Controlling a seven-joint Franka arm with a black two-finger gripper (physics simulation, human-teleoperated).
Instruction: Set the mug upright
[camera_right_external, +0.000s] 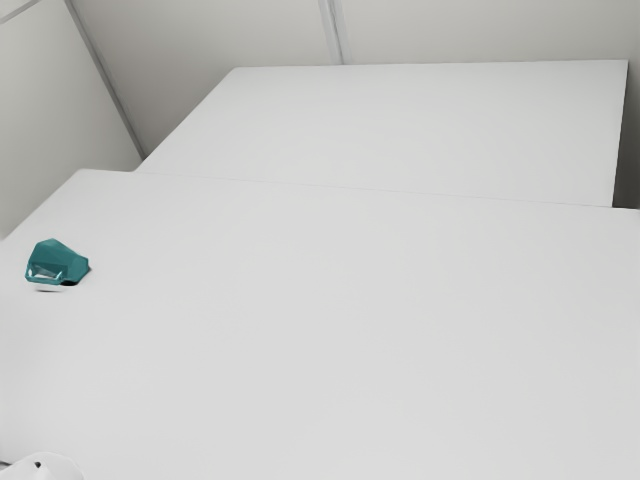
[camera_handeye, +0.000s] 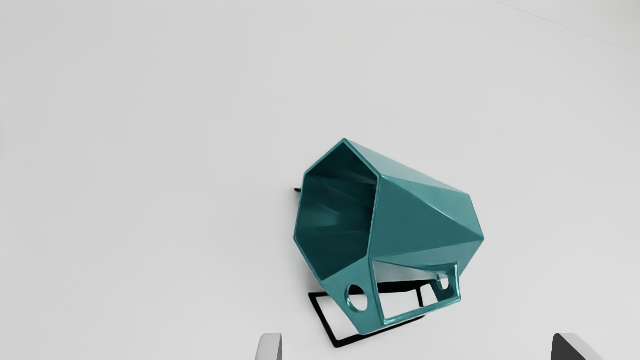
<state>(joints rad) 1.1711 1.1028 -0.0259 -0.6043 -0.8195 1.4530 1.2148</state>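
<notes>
My fingers (camera_handeye: 269, 345) are wide apart, with a big gap between their tips, and they grip nothing. I see just the tips; the rest of them is cut off. Just past them is the handle (camera_handeye: 422, 314) of the blue-green mug (camera_handeye: 420, 220), on the side of the mug nearest my fingers. The handle is boxy, with a round hole at each end. Under it a black shape (camera_handeye: 325, 320), like a shadow, makes the low edges hard to pick out. The mug lies tipped on its side on the worktop (camera_right_external: 350, 330), near the exterior view's left edge. Its wide mouth is open toward one side and I can look in, but the deep part is dark. The mug's own body hides its flat bottom and the side it lies on. A tiny dark bit peeks out beside the rim.

In the exterior view's bottom left corner there is a white, round-topped thing (camera_right_external: 45, 468) with a dark dot. It is cut off, so I can't tell what it is. Past the worktop, across a thin line, is another flat white top (camera_right_external: 400, 125). Behind that is a pale wall (camera_right_external: 480, 30) with a gray strip (camera_right_external: 332, 30).
</notes>
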